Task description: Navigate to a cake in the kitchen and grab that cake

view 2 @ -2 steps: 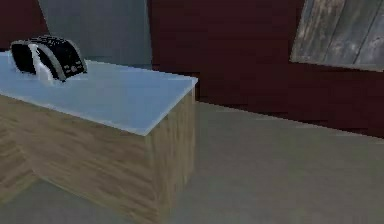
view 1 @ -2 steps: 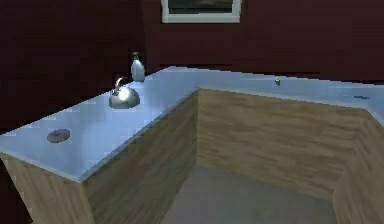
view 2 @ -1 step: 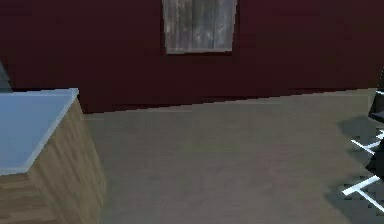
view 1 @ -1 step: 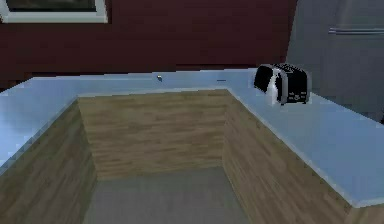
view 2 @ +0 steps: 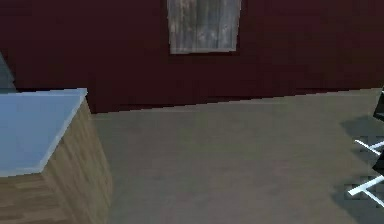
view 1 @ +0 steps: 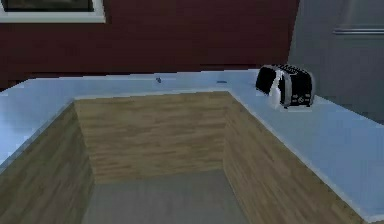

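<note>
A U-shaped counter with a pale blue top [view 1: 330,135] and wood-panelled sides wraps around the forward view. On its right arm stands a black and silver toaster [view 1: 292,87] with a small white thing [view 1: 272,90] against its left side. On the back stretch lies a tiny dark speck [view 1: 157,75], too small to name. One end of a pale blue counter top [view 2: 35,125] also fills the arm side view's left.
A grey fridge [view 1: 345,45] rises behind the toaster at the forward view's right. A framed picture [view 1: 50,8] hangs on the dark red wall. Bare floor [view 1: 160,195] lies inside the U. In the arm side view, a wood-toned panel [view 2: 204,25] hangs on the wall and a dark chair with white legs [view 2: 372,165] stands at the right edge, with open tan floor between.
</note>
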